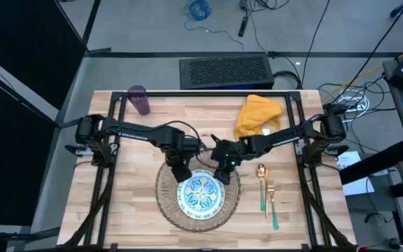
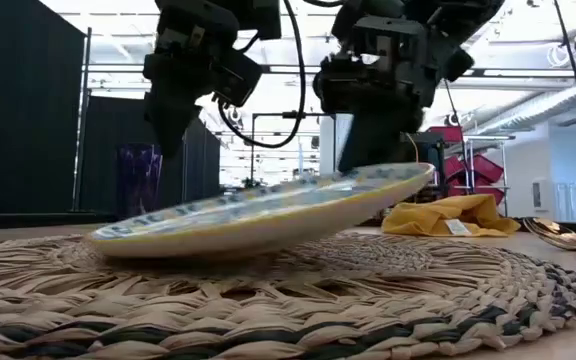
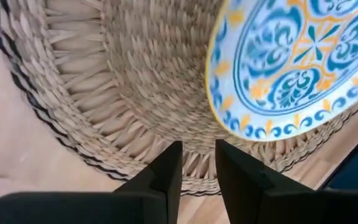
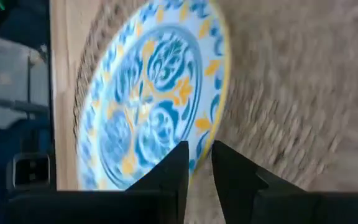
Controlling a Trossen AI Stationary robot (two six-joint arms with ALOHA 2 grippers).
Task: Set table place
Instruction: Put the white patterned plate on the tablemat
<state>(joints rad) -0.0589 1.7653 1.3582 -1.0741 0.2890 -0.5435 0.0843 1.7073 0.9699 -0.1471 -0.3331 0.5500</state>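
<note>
The right tool is holding the plate by its rim, with its two fingers pinched close on the edge. The plate is white with blue and yellow shapes. It is tilted: the side by the right tool is lifted up, and the other side rests on the round straw mat. The left tool hangs just beside the plate's other edge, above the mat, and holds nothing. Its fingers are close together with only a thin gap. The mat lies on the wooden table, right under both tools. On the far side of the right tool from the left tool, a gold spoon and a fork with blue-green handles lie side by side on the table, near the mat. Behind the right tool, by the far edge of the table, sits a yellow napkin in a heap. A purple cup stands well apart from the left tool, at the far corner of the table.
</note>
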